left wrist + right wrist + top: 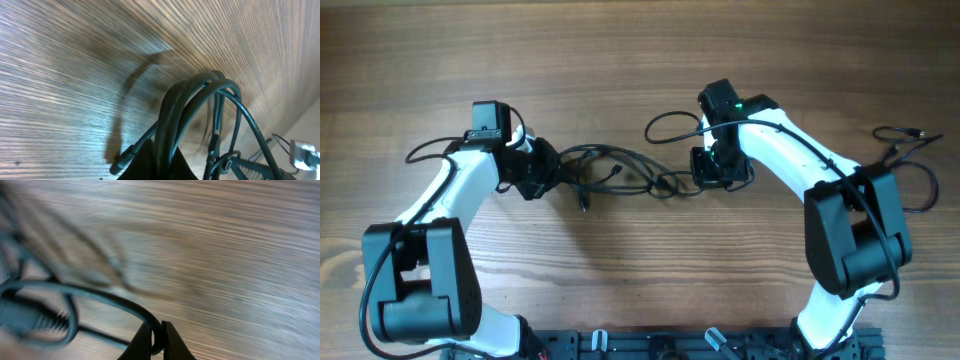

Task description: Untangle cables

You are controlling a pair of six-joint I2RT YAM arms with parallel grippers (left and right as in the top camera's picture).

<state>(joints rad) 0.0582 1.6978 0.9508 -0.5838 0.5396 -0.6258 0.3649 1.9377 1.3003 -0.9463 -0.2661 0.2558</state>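
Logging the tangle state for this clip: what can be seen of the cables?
The cables are thin, black, rubbery-looking cords with small plugs, tangled in a loose clump over the wooden table. The left gripper pinches a bundle of loops at one end; the right gripper pinches a single strand at the other.

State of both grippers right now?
Left gripper: closed, holding the cable bundle.
Right gripper: closed, pinching a single cable.
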